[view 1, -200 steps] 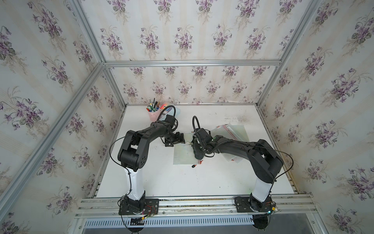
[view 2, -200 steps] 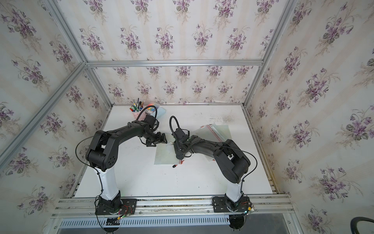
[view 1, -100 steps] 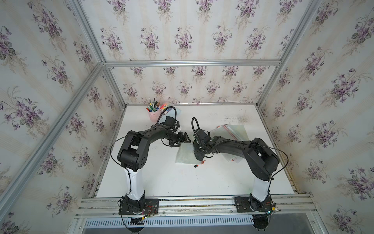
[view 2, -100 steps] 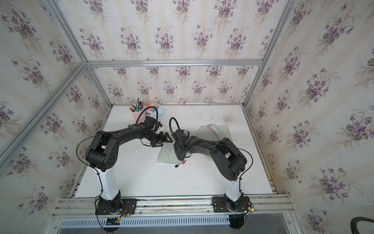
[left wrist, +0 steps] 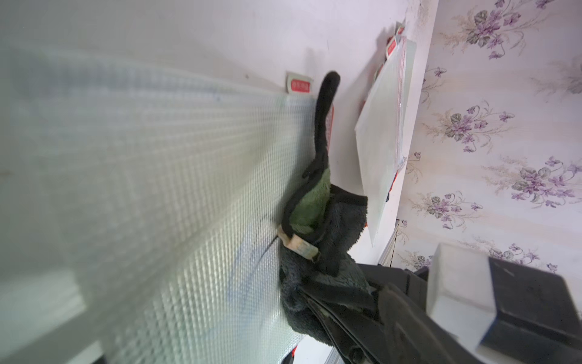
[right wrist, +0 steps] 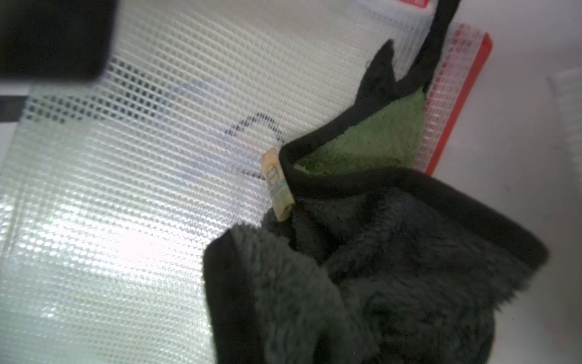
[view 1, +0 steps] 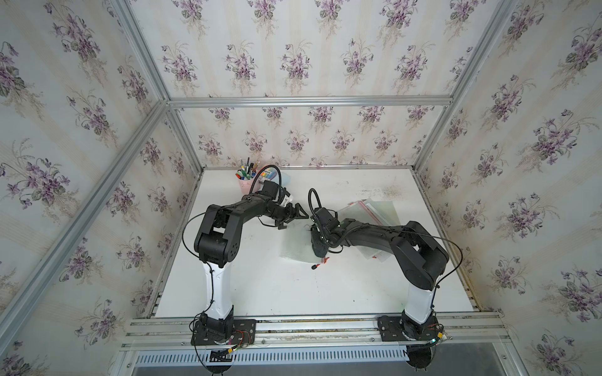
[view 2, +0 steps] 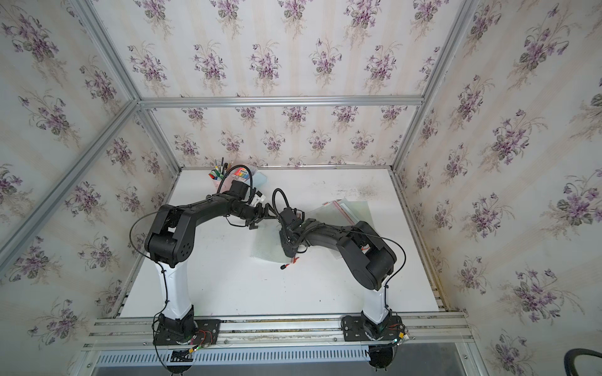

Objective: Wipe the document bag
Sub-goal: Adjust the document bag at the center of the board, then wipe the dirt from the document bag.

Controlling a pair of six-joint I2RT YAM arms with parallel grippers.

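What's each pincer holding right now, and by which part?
Right pincer holds the dark cloth by its bunched middle, edges loose, pressed on the document bag. Left pincer is open, holding nothing.

Two robot arms are being counted, the left arm (view 1: 228,221) and the right arm (view 1: 391,234), each being ended by one gripper: the left gripper (view 1: 293,218) and the right gripper (left wrist: 318,296). One table (view 1: 260,293) is being shown. One mesh document bag (view 1: 294,247) is being seen lying apart, with one cloth (right wrist: 393,268). A pile of further bags (view 1: 378,211) is being counted as more than one, the exact number not being made out. One pen cup (view 1: 245,182) is being counted, its pens (view 1: 246,169) being too small to number, and one coloured packet (view 2: 242,172).
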